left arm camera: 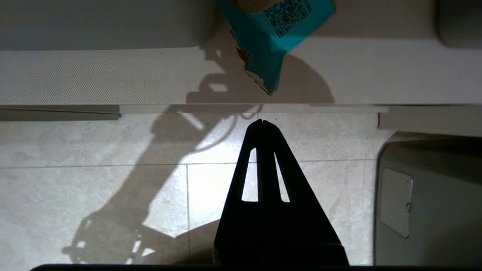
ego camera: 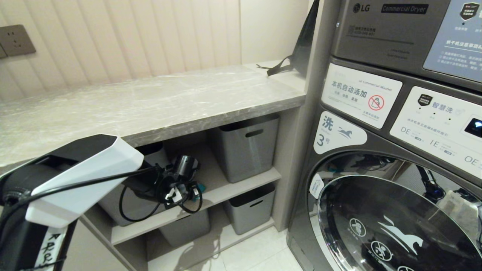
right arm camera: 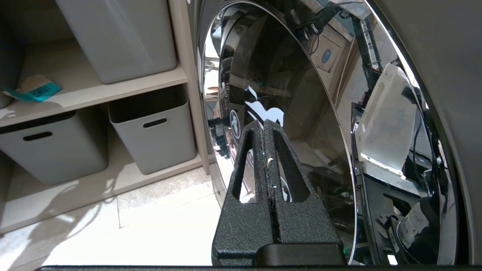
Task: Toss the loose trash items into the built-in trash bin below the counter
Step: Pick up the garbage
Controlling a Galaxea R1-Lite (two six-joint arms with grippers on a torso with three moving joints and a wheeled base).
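Note:
A small teal paper scrap [left arm camera: 276, 34] with a printed code lies on the beige shelf [left arm camera: 113, 75] under the counter [ego camera: 158, 101]. It also shows in the right wrist view, the teal scrap [right arm camera: 34, 90] beside a grey tub. My left arm [ego camera: 75, 169] reaches in under the counter's front edge. The left gripper [left arm camera: 262, 121] is shut and empty, hanging over the floor tiles just off the shelf's front edge, short of the scrap. The right gripper [right arm camera: 264, 122] is shut and empty in front of the washer door. The built-in trash bin is out of view.
Grey tubs [ego camera: 246, 146] with slot handles fill the shelves below the counter. A washing machine [ego camera: 395, 195] with a dryer above it stands at the right, its glass door [right arm camera: 301, 113] close to my right gripper. A black strapped bag [ego camera: 301, 56] leans at the counter's far end.

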